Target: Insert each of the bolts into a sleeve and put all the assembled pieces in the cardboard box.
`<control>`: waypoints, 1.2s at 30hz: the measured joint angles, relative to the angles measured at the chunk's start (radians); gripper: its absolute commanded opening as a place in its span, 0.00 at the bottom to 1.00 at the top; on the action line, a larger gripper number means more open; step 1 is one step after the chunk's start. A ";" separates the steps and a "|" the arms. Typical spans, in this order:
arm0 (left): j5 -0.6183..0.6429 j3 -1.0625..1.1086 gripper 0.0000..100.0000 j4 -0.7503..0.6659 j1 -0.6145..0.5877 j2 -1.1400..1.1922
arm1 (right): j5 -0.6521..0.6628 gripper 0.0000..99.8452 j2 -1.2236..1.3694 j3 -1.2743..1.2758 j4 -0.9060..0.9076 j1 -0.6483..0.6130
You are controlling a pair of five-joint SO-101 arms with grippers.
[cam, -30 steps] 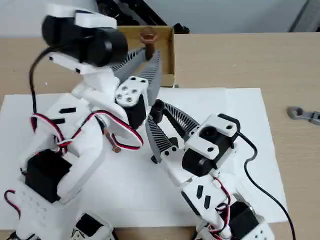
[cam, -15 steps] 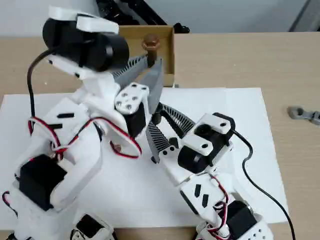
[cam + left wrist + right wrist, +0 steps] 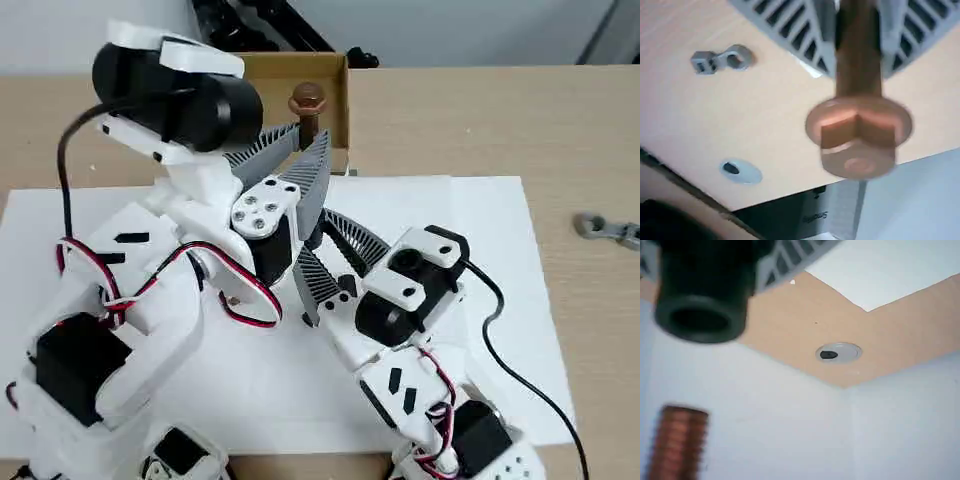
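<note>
Left gripper (image 3: pixel 305 150) clamped on the copper-coloured hex-head bolt (image 3: pixel 307 103); its shank points 6 o'clock toward the black cylindrical sleeve (image 3: pixel 702 295); right gripper (image 3: pixel 312 238) grips that sleeve.

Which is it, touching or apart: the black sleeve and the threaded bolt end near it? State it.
Apart. The right wrist view shows a plain strip of white surface between the black sleeve and the threaded end of the bolt.
</note>
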 measured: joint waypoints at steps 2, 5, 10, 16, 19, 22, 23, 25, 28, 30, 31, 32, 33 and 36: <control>0.012 0.000 0.01 0.011 0.000 0.000 | 0.000 0.01 0.000 0.000 0.000 0.000; 0.018 0.000 0.01 0.032 0.000 0.000 | 0.000 0.01 0.000 0.000 0.000 0.000; 0.018 0.000 0.01 0.040 0.000 0.000 | 0.000 0.01 0.000 0.000 0.000 0.000; 0.018 0.000 0.01 0.040 0.000 0.000 | 0.000 0.01 0.000 0.000 0.000 0.000; 0.018 0.000 0.01 0.044 0.000 0.000 | 0.000 0.01 0.000 0.000 0.000 0.002; 0.021 0.012 0.01 0.049 0.000 0.000 | 0.000 0.01 0.000 0.000 0.000 0.018; 0.021 0.014 0.01 0.049 0.000 0.000 | 0.000 0.01 0.000 0.000 0.000 0.020; 0.023 0.015 0.01 0.049 0.000 0.000 | 0.000 0.01 0.000 0.000 0.000 0.020; 0.040 0.017 0.01 0.049 0.000 0.000 | 0.000 0.01 0.000 0.000 0.000 0.021; 0.055 0.017 0.01 0.049 0.000 0.000 | 0.000 0.01 0.000 0.000 0.000 0.020; 0.058 0.017 0.01 0.049 0.000 0.000 | 0.000 0.01 0.000 0.000 0.000 0.020; 0.060 0.020 0.01 0.049 0.000 0.000 | 0.000 0.01 0.000 0.000 0.000 0.020; 0.060 0.025 0.01 0.049 0.000 0.000 | 0.000 0.01 0.000 0.000 0.000 0.021; 0.060 0.041 0.01 0.049 0.000 0.000 | 0.000 0.01 0.000 0.000 0.000 0.021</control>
